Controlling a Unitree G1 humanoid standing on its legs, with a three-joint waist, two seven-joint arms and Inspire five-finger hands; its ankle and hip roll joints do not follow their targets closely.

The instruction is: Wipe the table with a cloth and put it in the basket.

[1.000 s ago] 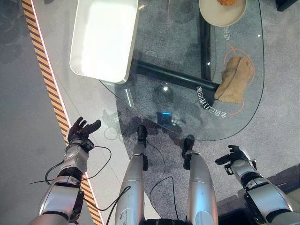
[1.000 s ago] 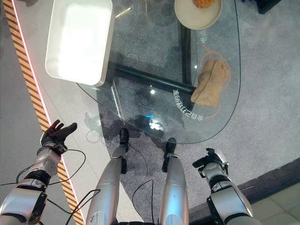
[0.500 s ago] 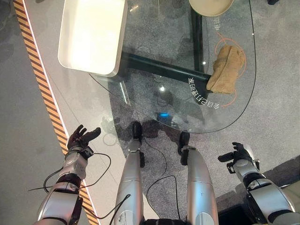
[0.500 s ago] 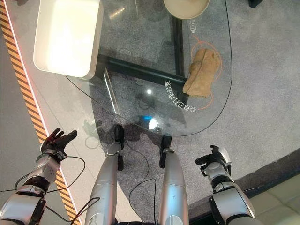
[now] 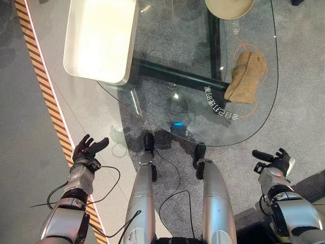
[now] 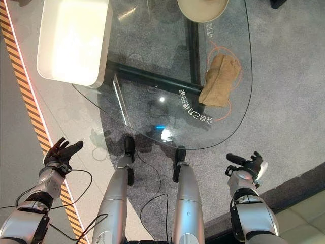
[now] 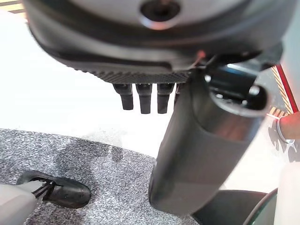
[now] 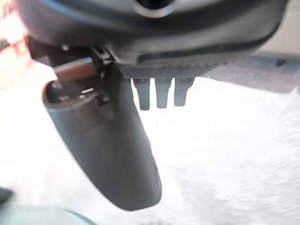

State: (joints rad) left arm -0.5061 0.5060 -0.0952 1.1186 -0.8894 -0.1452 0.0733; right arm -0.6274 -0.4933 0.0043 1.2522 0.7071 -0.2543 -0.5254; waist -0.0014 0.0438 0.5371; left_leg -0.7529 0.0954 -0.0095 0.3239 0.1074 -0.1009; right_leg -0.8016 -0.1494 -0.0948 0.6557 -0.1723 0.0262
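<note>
The cloth [image 5: 246, 77] lies crumpled on the right part of the glass table [image 5: 167, 56], inside an orange circle, its long side running away from the robot. The right hand [image 5: 273, 162] is nearer, low before the table edge, fingers straight and empty. The left hand [image 5: 87, 150] hangs far left, fingers spread. White writing is printed beside the cloth; I cannot read it. The white basket [image 5: 99, 38] stands at far left.

A round beige plate [image 5: 229, 7] sits at the top edge, right of centre, cut off by the frame. An orange-and-black striped strip [image 5: 46, 96] runs diagonally down the left side over the grey carpet [image 5: 304, 86].
</note>
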